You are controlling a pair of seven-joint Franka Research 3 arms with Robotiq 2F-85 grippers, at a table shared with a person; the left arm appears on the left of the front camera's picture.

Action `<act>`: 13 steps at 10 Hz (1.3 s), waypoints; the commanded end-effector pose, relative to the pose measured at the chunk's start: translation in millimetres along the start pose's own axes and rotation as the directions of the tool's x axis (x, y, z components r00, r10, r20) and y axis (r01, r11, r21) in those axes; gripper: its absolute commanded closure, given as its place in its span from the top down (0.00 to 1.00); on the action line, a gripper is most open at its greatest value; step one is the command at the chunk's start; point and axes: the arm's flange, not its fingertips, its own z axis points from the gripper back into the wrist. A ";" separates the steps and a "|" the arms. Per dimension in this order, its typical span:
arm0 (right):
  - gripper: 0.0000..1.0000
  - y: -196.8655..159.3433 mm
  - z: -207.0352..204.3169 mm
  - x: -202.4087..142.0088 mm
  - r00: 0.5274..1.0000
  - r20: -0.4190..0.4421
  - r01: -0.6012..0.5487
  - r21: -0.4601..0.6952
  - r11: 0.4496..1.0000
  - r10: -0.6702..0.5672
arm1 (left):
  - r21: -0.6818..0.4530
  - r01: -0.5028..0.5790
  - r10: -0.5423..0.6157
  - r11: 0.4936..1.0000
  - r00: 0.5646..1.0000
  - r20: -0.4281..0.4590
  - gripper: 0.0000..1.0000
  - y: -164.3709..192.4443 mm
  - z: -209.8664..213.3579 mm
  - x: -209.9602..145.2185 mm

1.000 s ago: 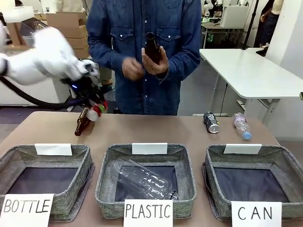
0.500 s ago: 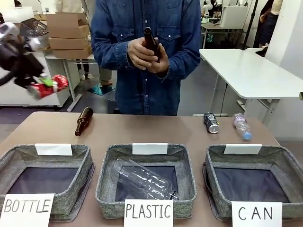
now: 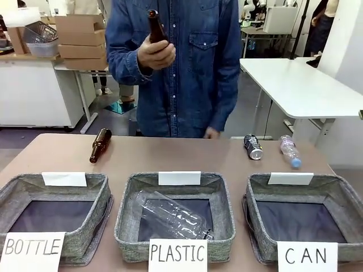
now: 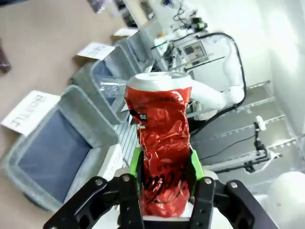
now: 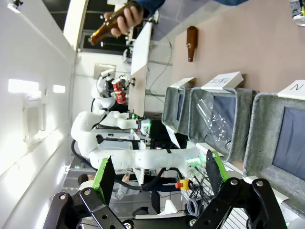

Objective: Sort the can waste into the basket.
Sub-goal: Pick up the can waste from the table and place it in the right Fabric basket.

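The crushed red can [image 4: 162, 143] stands upright between green pads, with my left gripper [image 4: 164, 188] shut on its pinched lower half, high above the baskets. Far off in the right wrist view the same red can [image 5: 117, 90] hangs in the left arm's grip. A dark can [image 3: 253, 147] with a silver top lies on the table's far right, behind the grey basket [image 3: 254, 226] signed "CAN", which has nothing in it. My right gripper [image 5: 157, 174] is open and holds nothing, well back from the table.
A person at the far side holds up a brown bottle [image 3: 154, 25]. Another brown bottle [image 3: 100, 145] lies far left. A clear plastic bottle [image 3: 289, 151] lies beside the dark can. The "PLASTIC" basket [image 3: 122, 221] holds a clear bottle; the "BOTTLE" basket [image 3: 102, 215] holds nothing.
My left arm lifted the red can off the table and swung left, out of the front view. The person raised the brown bottle in one hand and dropped the other hand.
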 end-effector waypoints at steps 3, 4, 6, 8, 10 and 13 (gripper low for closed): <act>1.00 2.1 -1.1 2.2 1.000 0.009 -0.027 0.024 0.999 0.026 | -0.021 0.202 -0.195 0.979 0.964 0.179 0.17 -65.2 43.2 -68.8; 1.00 2.1 -1.1 2.2 1.000 0.009 -0.027 0.024 0.999 0.026 | -0.018 0.096 -0.095 0.995 0.992 0.079 0.17 -9.6 -3.5 -36.6; 1.00 2.1 -1.1 2.2 1.000 0.009 -0.027 0.024 0.999 0.026 | -0.018 0.096 -0.095 0.995 0.992 0.079 0.17 -9.6 -3.5 -36.6; 1.00 2.1 -1.1 2.2 1.000 0.009 -0.027 0.024 0.999 0.026 | -0.018 0.096 -0.095 0.995 0.992 0.079 0.17 -9.6 -3.5 -36.6; 1.00 2.1 -1.1 2.2 1.000 0.009 -0.027 0.024 0.999 0.026 | -0.018 0.096 -0.095 0.995 0.992 0.079 0.17 -9.6 -3.5 -36.6; 1.00 2.1 -1.1 2.2 1.000 0.009 -0.027 0.024 0.999 0.026 | -0.018 0.096 -0.095 0.995 0.992 0.079 0.17 -9.6 -3.5 -36.6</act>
